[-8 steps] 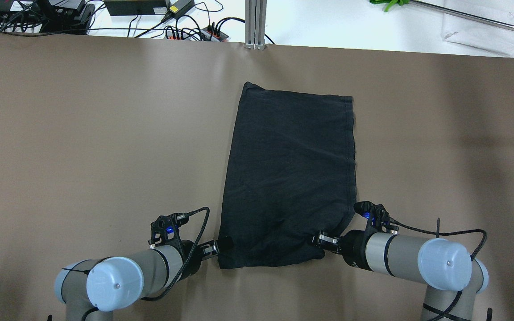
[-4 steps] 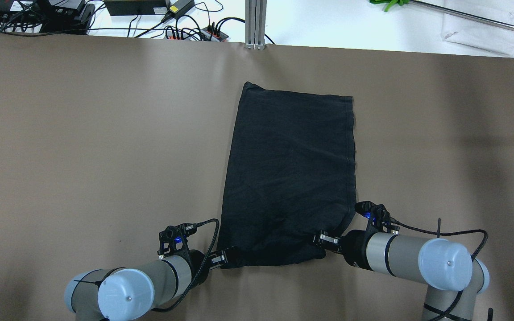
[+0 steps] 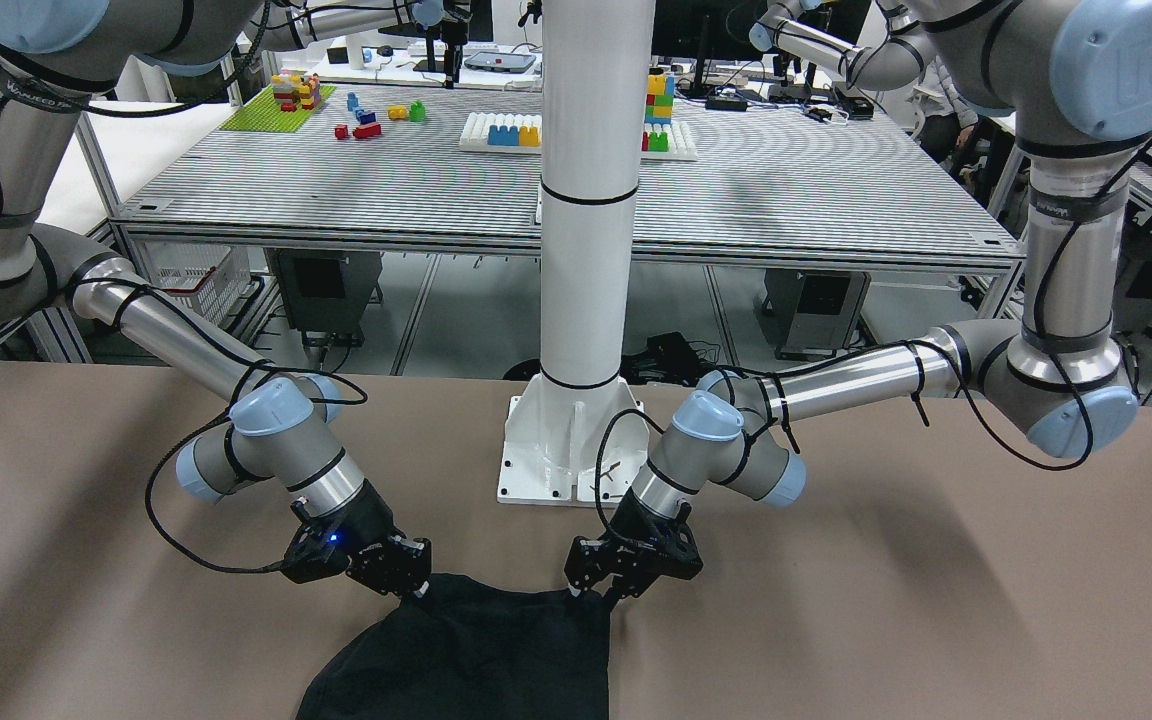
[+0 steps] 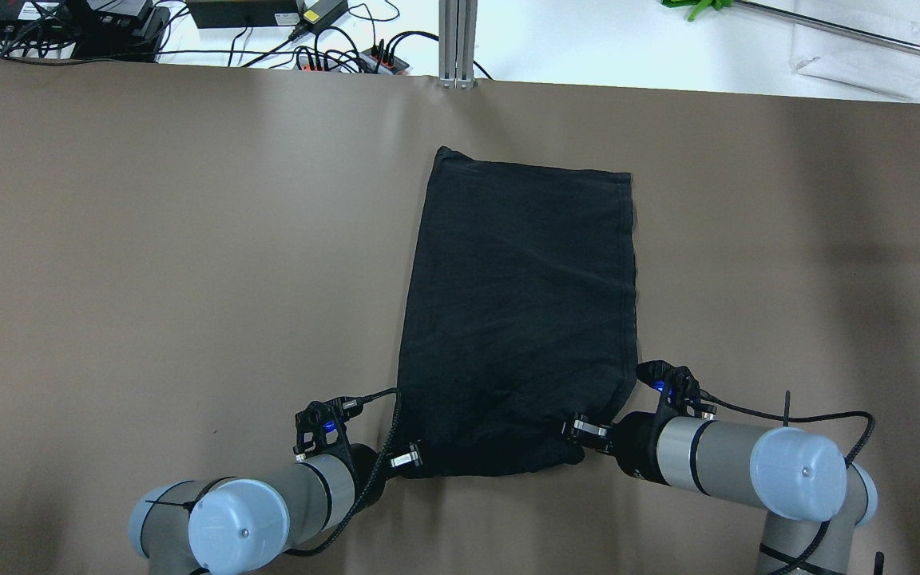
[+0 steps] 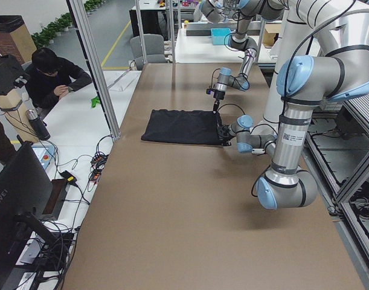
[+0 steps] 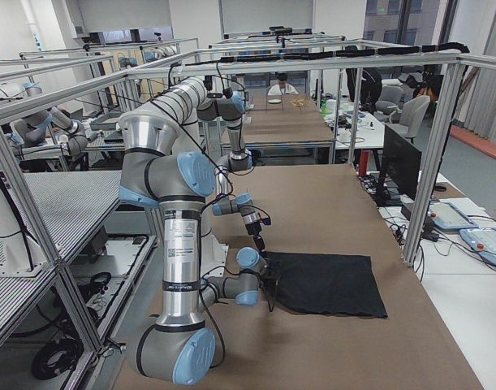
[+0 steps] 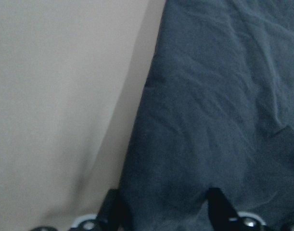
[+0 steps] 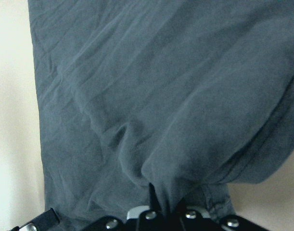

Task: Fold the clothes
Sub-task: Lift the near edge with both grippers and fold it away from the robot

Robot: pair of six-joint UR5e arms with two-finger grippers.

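Overhead exterior view: the dark garment (image 4: 520, 311) lies flat in the middle of the brown table (image 4: 188, 239), its long side running away from the robot. Its far hemmed edge stops short of the table's far edge, and its near edge sits just ahead of both wrists. Bare tabletop spreads wide on either side of the cloth, and a bare strip lies beyond its far end. The side edge on the right arm's side runs straight. The other slants outward toward the near corner.

The left gripper (image 4: 414, 461) is at the near corner on its side. In the left wrist view its fingers (image 7: 113, 211) stand well apart, with the cloth's edge region lying between them, not pinched. The right gripper (image 4: 573, 435) is at the opposite near corner. In the right wrist view its fingers (image 8: 154, 195) are closed tight on a gathered fold of fabric, which rises in a ridge from the table to the tips.

In the front-facing view the white pillar (image 3: 586, 250) stands behind both grippers.
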